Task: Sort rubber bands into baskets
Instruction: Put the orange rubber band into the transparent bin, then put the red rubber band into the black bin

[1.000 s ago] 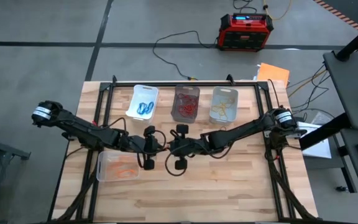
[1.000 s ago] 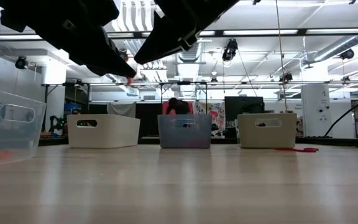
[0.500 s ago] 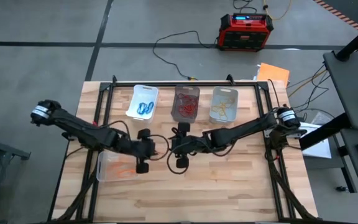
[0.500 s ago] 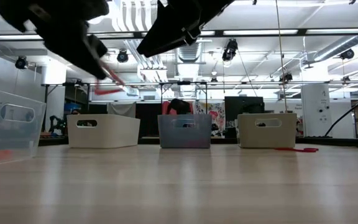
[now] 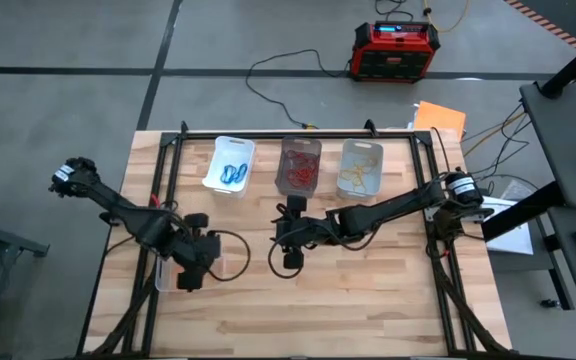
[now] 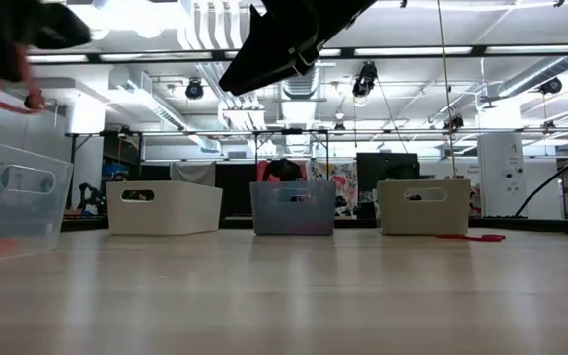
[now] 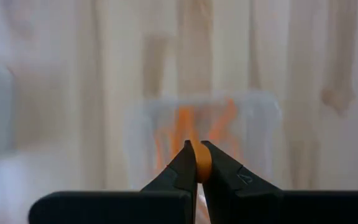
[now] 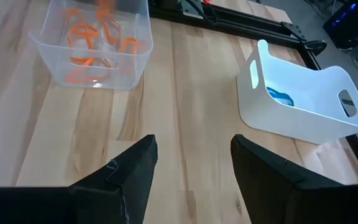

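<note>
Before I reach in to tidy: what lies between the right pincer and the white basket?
Bare wooden tabletop only, in the right wrist view: nothing lies between the open right pincer and the white basket.

A wooden tabletop (image 5: 368, 300) is carrying a white basket (image 5: 230, 165), a dark one (image 5: 300, 166) and a pale grey one (image 5: 360, 168) along its far edge, a clear basket (image 5: 168, 275) sitting near its left edge.
</note>
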Robot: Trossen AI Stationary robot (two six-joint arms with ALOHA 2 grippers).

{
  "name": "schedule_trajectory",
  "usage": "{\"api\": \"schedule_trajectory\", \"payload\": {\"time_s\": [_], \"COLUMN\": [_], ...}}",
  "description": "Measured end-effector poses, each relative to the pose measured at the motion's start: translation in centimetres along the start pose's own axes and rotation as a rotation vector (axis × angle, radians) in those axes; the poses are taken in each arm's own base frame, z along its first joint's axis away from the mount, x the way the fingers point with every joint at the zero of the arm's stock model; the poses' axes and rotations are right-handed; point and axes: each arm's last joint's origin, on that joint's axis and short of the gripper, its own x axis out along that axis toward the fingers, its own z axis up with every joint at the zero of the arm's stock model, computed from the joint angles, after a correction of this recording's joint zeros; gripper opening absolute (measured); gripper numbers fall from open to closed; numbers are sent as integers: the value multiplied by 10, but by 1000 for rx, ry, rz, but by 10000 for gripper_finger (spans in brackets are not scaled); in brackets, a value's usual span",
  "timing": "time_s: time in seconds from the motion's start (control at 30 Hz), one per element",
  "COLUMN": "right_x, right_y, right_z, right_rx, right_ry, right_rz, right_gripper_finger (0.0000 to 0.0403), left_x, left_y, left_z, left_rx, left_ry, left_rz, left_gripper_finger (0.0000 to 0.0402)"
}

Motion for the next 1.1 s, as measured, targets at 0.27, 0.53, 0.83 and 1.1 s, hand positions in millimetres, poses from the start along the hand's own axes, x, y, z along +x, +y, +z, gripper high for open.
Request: {"api": "schedule_trajectory", "payload": {"time_s": [0.27,0.53,0.83,1.1], "right_x": [0,0,0,1], "right_y": [0,0,-1,-1], "right_z": [0,-1,-1,-1], "right_rx": [3,7,12,13], "right_ry": [1,5,6,6], "right_rz": [0,0,-1,-1], "right_gripper_finger": [201,201,201,201], "left_x": [20,45,49,48], "left_y": [-4,1,1,-1], "left_z": [-26,-47,-47,-45], "left_rx": [-110,-210,-231,-264], "left_ry": [243,374,360,347], "left_rz": [-81,-37,-39,-46], "left_gripper_finger": [0,0,0,56]}}
